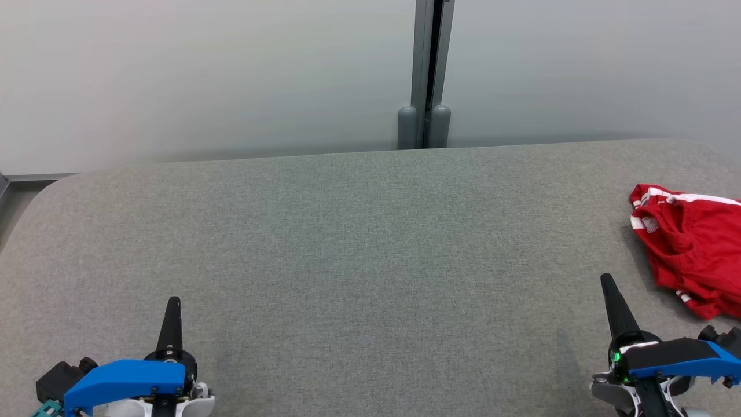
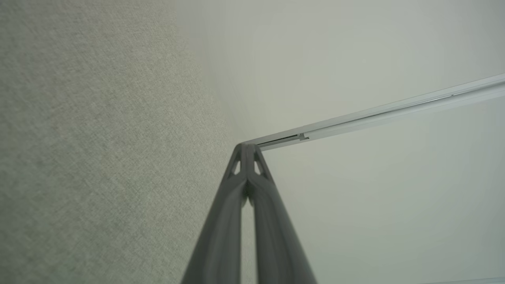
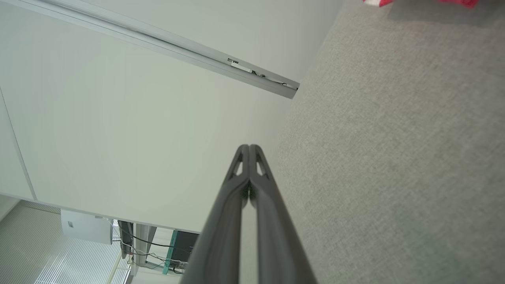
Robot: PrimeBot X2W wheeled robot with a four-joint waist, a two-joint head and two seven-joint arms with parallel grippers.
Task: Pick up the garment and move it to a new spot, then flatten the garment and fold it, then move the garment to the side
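1. At the far right edge of the grey table (image 1: 347,231) the red garment (image 1: 692,249) with white stripes lies in a rumpled heap. The head view's border cuts part of it off. I cannot tell whether there are folds under the wrinkles.
2. The step in hand is a judgement only. This layout fits the garment waiting at the side to be lifted and carried to the open middle. It fits equally well a garment already loosely folded and set aside. The pictures do not settle which.
3. If a pick-up is due, it would call for parting the fingers and reaching right, and the right arm is the nearer one.
4. The left gripper (image 1: 172,302) sits low at the lower left. Its two fingers are pressed together and empty, pointing toward the pale wall (image 1: 231,75).
5. The right gripper (image 1: 606,279) sits at the lower right. Its fingers are likewise closed on nothing, and its tip is near the garment but apart from it.
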